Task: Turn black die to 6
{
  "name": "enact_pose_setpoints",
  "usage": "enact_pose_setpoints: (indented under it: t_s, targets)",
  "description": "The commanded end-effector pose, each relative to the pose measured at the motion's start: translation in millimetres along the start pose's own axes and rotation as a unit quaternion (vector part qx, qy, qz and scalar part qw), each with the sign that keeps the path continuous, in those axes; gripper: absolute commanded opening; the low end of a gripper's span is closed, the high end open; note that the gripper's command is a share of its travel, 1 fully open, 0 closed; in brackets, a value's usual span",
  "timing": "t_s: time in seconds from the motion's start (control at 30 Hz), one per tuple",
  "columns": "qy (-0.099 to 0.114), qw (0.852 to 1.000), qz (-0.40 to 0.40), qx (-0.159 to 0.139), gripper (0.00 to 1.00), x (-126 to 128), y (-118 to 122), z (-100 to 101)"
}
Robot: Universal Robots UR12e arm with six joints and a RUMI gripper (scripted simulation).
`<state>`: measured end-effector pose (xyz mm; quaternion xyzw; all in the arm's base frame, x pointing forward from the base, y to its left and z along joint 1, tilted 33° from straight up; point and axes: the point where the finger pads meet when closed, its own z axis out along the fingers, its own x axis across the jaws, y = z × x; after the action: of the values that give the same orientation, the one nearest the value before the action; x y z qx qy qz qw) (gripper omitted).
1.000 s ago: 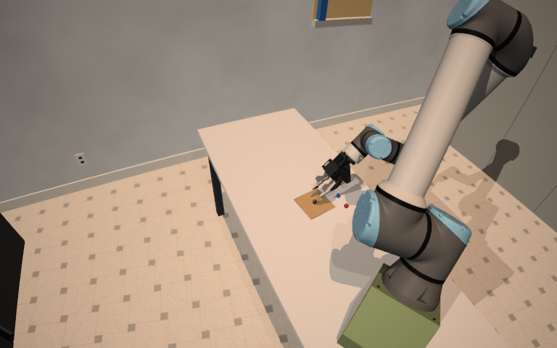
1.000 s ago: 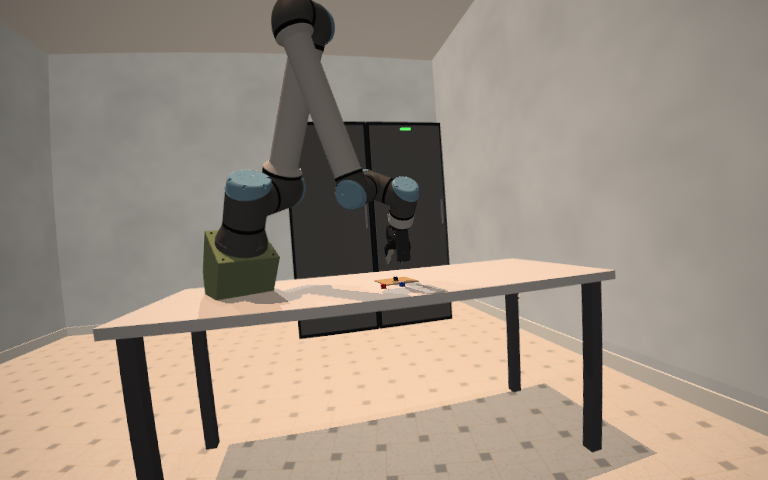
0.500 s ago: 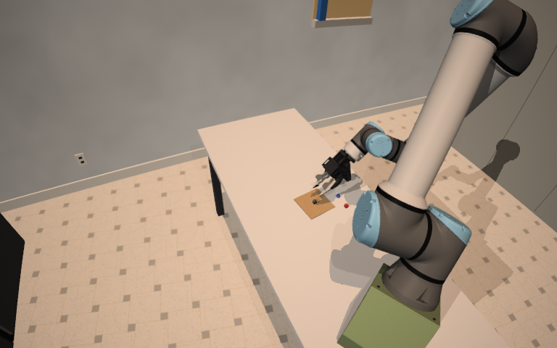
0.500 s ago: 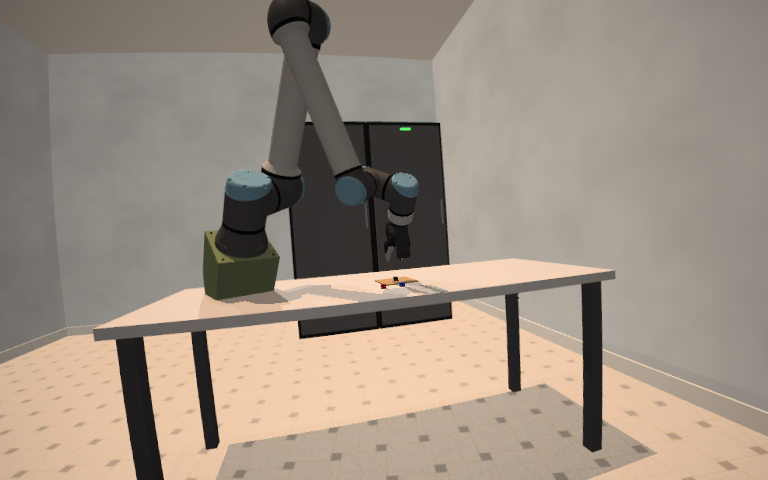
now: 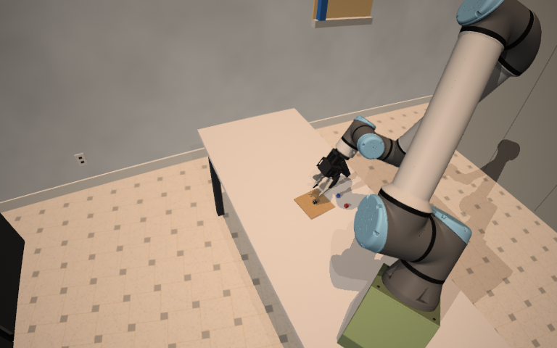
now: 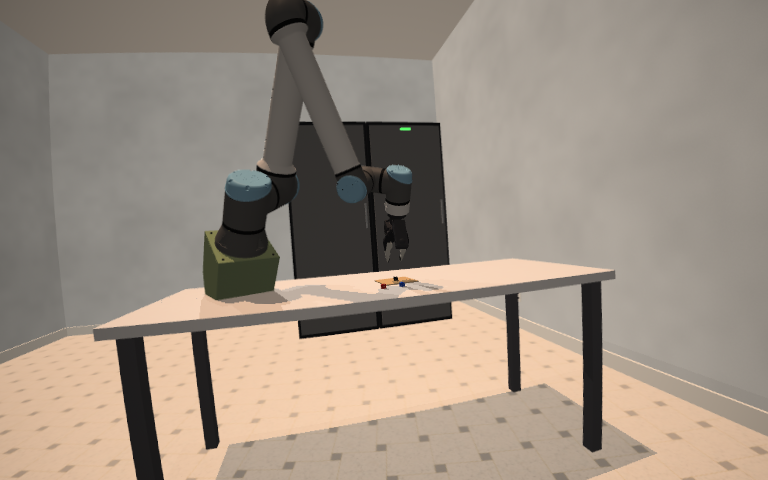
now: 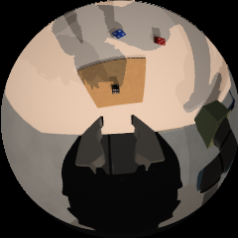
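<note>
The black die (image 5: pixel 314 201) (image 6: pixel 395 278) (image 7: pixel 115 89) rests on the orange-brown mat (image 5: pixel 312 213) (image 6: pixel 381 281) (image 7: pixel 133 94), inside its edges. It looks flat; its top number is too small to read. The blue die (image 5: pixel 338 196) (image 6: pixel 402 284) (image 7: pixel 118 34) and the red die (image 5: pixel 346 205) (image 6: pixel 383 286) (image 7: pixel 159 41) lie on the table beside the mat; their pips are too small to read surely. My gripper (image 5: pixel 317 191) (image 6: pixel 395 259) (image 7: pixel 117 117) is partly open and empty, raised above the mat and black die.
The white table (image 5: pixel 255 159) (image 6: pixel 495 279) (image 7: pixel 40 109) carries the mat and dice. The green base block (image 5: pixel 385 319) (image 6: pixel 239 279) (image 7: pixel 210 119) stands on the table, with the arm mounted on it. Arm and gripper shadows fall across the dice area.
</note>
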<state>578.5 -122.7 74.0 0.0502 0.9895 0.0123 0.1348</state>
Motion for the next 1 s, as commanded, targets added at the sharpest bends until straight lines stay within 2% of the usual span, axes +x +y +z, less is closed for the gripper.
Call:
enact_pose_setpoints:
  t_s: [0.0,0.23,0.37,0.53,0.6,0.8,0.97]
  targets:
    - [-0.001,1.000,0.001,0.013,0.31,-0.6,0.4,-0.6]
    - [0.000,1.000,0.000,0.021,0.31,-0.2,0.5,0.1]
    - [0.003,0.999,0.000,0.046,0.31,0.7,0.8,2.0]
    - [0.005,0.996,-0.001,0.093,0.31,0.9,1.8,2.8]
    - [0.005,0.996,-0.001,0.093,0.31,0.9,1.8,2.8]
    - [0.000,0.991,0.000,0.136,0.31,-0.3,3.5,0.6]
    - [-0.001,0.990,0.001,0.144,0.31,-0.6,3.9,-0.1]
